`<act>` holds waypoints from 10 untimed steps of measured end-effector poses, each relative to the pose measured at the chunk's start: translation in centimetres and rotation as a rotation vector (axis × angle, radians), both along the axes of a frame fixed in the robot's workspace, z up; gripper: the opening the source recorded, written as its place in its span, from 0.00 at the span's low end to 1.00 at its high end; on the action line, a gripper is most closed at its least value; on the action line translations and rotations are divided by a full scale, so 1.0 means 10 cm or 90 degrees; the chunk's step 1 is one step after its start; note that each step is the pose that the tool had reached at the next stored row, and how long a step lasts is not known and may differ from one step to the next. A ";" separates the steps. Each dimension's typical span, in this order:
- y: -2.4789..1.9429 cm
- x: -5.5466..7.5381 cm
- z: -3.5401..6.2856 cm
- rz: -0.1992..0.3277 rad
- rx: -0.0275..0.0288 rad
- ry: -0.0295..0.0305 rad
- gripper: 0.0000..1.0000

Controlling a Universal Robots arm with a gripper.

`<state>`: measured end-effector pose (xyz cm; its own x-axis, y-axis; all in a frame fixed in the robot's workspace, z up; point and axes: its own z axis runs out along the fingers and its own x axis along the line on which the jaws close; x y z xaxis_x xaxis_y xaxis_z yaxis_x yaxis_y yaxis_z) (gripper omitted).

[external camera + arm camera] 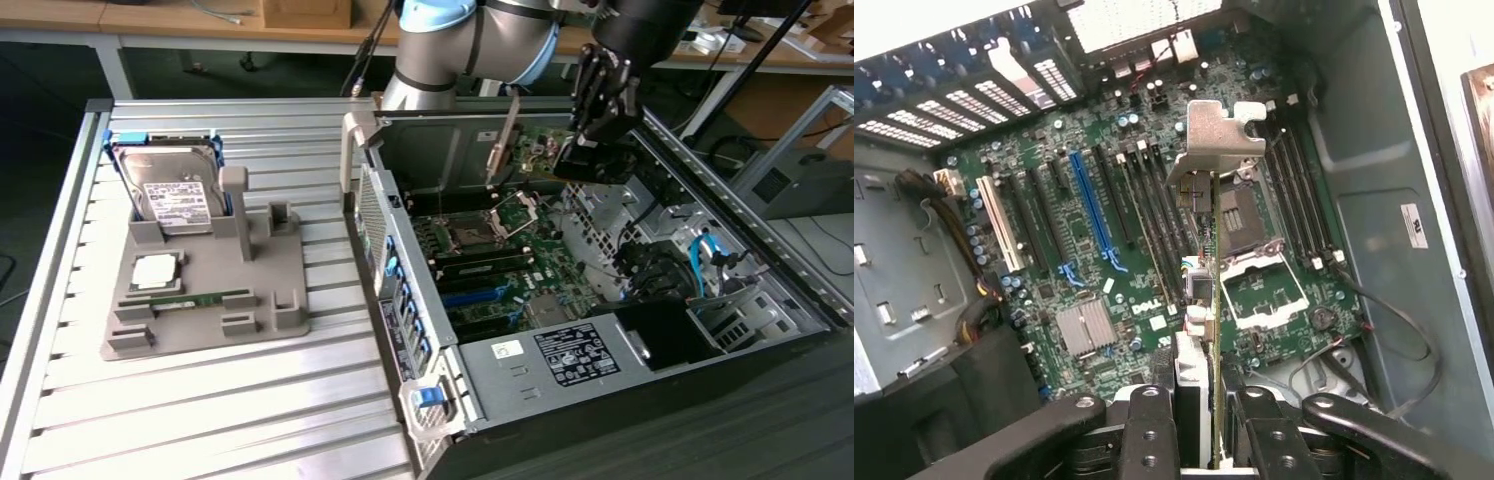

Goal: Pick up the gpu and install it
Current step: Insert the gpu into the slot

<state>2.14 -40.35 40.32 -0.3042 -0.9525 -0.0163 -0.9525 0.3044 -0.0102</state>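
The jaws are clamped on one end of the gpu (1192,370), which shows edge-on between them in the wrist view, its pale metal bracket (1216,150) at the far end; in the exterior view the gpu (534,150) hangs inside the top of the open computer case (441,400), clear of the motherboard (1104,260); the pick-up looks done, since the card is off the slatted desk (200,420) and well apart from the grey holder (200,320) with the hard drive (174,190); the install is not done; the card sits near the processor socket (1259,290), several slots away from the long blue slot (1089,200), and touches no slot.
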 end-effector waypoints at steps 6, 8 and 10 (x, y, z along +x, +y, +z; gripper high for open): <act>0.000 0.00 0.000 0.034 0.0000 0.0000 0.28; 0.000 0.00 0.000 0.052 0.0000 0.0000 0.28; 0.000 0.00 0.000 0.069 0.0000 0.0000 0.28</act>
